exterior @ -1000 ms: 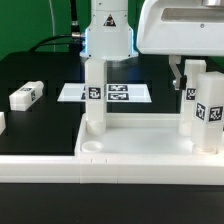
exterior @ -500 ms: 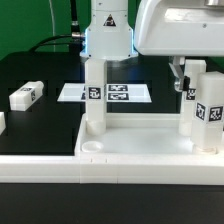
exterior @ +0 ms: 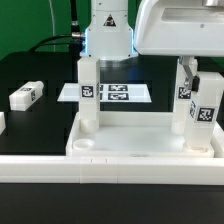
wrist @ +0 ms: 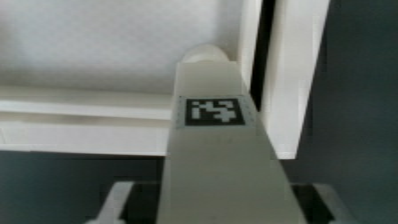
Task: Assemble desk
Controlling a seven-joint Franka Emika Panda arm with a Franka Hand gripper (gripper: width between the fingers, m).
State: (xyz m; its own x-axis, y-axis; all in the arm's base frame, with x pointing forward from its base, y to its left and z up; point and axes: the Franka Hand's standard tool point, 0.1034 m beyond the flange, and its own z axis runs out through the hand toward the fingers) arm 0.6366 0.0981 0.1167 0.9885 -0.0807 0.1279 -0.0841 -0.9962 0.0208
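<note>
The desk top (exterior: 140, 152) is shown plain white, as are the upright legs (exterior: 88, 105), each marked with a blocky black-and-white tag (exterior: 88, 92); so too the leg (wrist: 217, 165) in the wrist view. The bench (exterior: 40, 125) is black, the backdrop (exterior: 25, 25) green, the marker board (exterior: 140, 92) white with black tags. A bluish glow, possibly a light, is seen on the white arm (exterior: 108, 18)

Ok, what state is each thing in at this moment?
desk top: flat on the table, sockets up.
left leg: upright at a corner.
front right leg: upright on the desk top.
rear right leg: upright.
loose leg: lying on the table, unattached.
tool: shut on the front right leg.
</note>
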